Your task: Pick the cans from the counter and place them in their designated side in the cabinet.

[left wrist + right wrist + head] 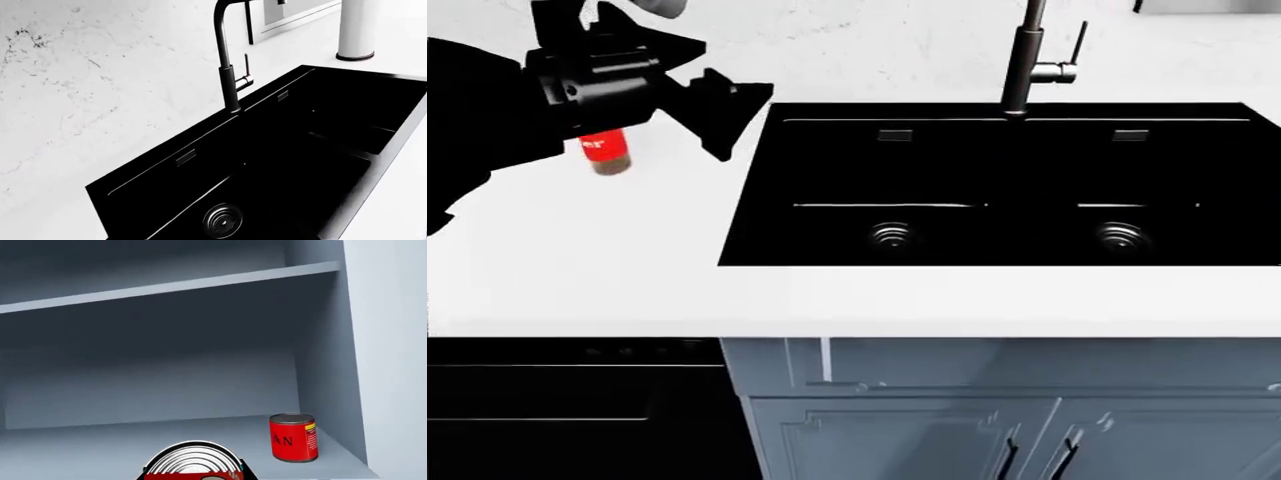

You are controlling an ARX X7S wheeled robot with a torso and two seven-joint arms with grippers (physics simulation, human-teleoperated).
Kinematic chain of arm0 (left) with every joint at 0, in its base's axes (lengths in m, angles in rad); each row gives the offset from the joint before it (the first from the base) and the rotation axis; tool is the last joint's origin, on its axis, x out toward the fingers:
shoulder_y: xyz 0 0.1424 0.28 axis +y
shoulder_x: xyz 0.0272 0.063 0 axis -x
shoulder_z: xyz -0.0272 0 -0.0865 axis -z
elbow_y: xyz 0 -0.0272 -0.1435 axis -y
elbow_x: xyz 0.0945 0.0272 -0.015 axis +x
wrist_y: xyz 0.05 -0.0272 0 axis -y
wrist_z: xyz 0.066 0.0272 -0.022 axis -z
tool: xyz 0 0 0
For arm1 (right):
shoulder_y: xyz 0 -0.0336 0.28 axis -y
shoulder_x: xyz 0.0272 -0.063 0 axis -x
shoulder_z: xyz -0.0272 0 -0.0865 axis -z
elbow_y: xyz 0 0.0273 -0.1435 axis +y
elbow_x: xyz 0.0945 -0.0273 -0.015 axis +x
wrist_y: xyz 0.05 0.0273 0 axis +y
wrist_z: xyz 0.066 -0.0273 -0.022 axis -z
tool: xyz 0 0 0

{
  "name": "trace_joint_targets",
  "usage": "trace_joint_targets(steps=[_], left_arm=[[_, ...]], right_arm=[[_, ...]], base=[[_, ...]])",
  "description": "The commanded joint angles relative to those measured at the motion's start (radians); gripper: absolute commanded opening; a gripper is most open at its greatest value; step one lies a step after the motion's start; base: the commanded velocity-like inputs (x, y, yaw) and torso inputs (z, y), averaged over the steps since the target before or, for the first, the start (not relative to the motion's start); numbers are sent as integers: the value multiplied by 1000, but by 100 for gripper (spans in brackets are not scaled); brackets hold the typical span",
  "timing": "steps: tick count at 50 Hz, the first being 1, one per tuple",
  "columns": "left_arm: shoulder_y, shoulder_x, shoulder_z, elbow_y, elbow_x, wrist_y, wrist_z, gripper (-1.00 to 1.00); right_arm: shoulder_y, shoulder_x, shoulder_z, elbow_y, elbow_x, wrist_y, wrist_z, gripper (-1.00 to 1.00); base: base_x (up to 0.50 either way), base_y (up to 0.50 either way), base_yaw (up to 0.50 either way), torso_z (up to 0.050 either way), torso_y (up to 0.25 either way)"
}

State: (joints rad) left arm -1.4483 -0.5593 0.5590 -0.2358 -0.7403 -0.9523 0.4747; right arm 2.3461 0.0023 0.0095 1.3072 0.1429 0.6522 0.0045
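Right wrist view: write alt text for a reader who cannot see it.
A red-labelled can stands upright on the lower shelf of an open grey-blue cabinet, near its right wall. At the picture's lower edge shows the ribbed silver top of a second can, red below; whether the jaws hold it cannot be told. An upper shelf crosses above.

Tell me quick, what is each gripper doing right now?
Left gripper: jaws look open, holding nothing.
Right gripper: seems closed on a can; jaws barely visible.
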Motion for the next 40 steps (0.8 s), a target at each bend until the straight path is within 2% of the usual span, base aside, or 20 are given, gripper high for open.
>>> trace_joint_targets(steps=[1, 40], left_arm=[[-46, -15, 0, -7, -9, -26, 24, 100], [-43, -22, 15, -6, -7, -24, 27, 100]], right_arm=[[10, -2, -34, -16, -13, -32, -27, -100], [10, -2, -57, -5, -14, -96, -37, -100]], base=[[359, 0, 0, 0, 0], [361, 0, 0, 0, 1]])
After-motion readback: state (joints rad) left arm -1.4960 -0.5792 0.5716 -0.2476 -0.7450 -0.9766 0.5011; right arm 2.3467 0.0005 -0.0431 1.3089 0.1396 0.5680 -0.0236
